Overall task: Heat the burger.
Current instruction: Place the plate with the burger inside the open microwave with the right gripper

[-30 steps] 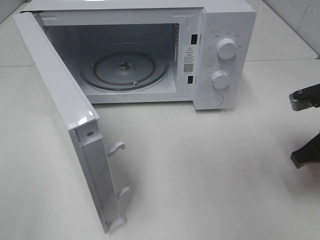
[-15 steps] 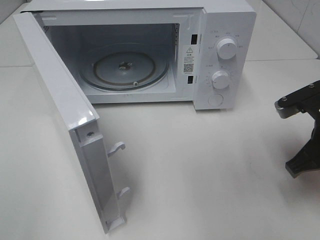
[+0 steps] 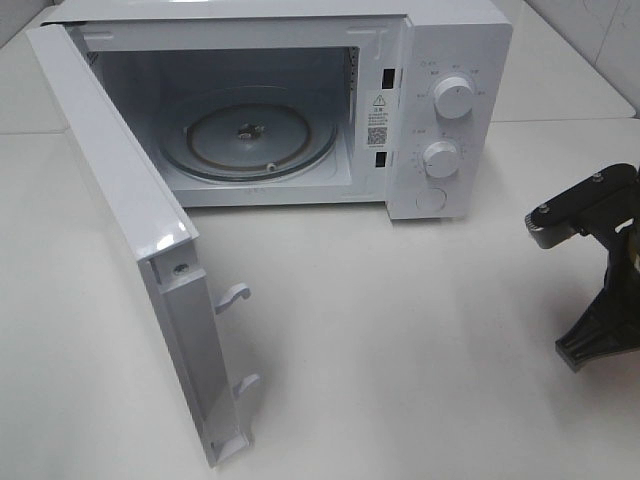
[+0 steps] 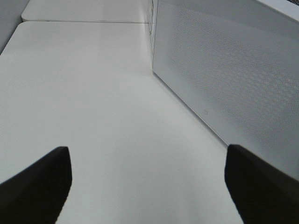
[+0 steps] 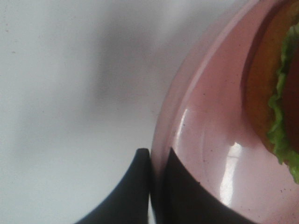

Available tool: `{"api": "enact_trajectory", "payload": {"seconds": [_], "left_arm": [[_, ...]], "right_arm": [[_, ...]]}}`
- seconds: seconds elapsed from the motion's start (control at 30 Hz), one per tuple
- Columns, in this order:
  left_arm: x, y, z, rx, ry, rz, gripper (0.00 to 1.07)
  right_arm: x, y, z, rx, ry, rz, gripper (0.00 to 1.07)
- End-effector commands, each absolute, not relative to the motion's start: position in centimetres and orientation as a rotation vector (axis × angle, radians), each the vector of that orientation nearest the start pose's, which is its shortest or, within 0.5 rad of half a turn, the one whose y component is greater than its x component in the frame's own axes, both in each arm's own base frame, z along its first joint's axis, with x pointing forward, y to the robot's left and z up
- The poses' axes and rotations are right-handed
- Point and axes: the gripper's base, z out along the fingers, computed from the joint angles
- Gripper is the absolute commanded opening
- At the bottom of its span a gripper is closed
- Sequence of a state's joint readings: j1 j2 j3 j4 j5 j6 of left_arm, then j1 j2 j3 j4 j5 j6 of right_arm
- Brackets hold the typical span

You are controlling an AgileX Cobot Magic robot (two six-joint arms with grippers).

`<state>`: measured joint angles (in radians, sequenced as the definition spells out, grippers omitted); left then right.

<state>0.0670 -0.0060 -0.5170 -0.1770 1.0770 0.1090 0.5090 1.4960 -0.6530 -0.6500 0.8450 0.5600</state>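
Note:
The burger (image 5: 264,79), with a golden-brown bun and green lettuce, sits on a round pink plate (image 5: 210,130) and shows only in the right wrist view. My right gripper (image 5: 156,186) is shut on the plate's rim, one finger (image 5: 126,196) outside it and one inside. In the high view only part of the right arm (image 3: 598,335) shows at the right edge; burger and plate are out of frame there. The white microwave (image 3: 450,60) stands at the back, door (image 3: 120,200) swung wide open, glass turntable (image 3: 250,135) bare. My left gripper (image 4: 147,182) is open and empty beside the door's outer face (image 4: 224,79).
The open door sticks out toward the table's front left, with its latch hooks (image 3: 235,295) pointing right. The control panel with two knobs (image 3: 455,98) is on the microwave's right side. White table (image 3: 420,330) lies between the microwave and the right arm.
The right arm has moved left, further into the high view from the right edge. The microwave and its door have not moved.

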Motion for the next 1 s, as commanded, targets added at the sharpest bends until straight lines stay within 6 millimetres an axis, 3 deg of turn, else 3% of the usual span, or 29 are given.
{"api": "enact_trajectory", "payload": {"seconds": [0.03, 0.7, 1.0], "left_arm": [[-1.1, -1.6, 28.2, 0.056, 2.005, -0.11, 0.82], [-1.1, -1.6, 28.2, 0.056, 2.005, -0.11, 0.82], [-1.1, -1.5, 28.2, 0.056, 2.005, -0.109, 0.82]], "right_arm": [[21.3, 7.0, 17.5, -0.591, 2.761, -0.709, 0.0], [19.4, 9.6, 18.6, -0.733, 2.69, -0.725, 0.0], [18.9, 9.4, 19.1, -0.729, 2.687, -0.753, 0.0]]}}
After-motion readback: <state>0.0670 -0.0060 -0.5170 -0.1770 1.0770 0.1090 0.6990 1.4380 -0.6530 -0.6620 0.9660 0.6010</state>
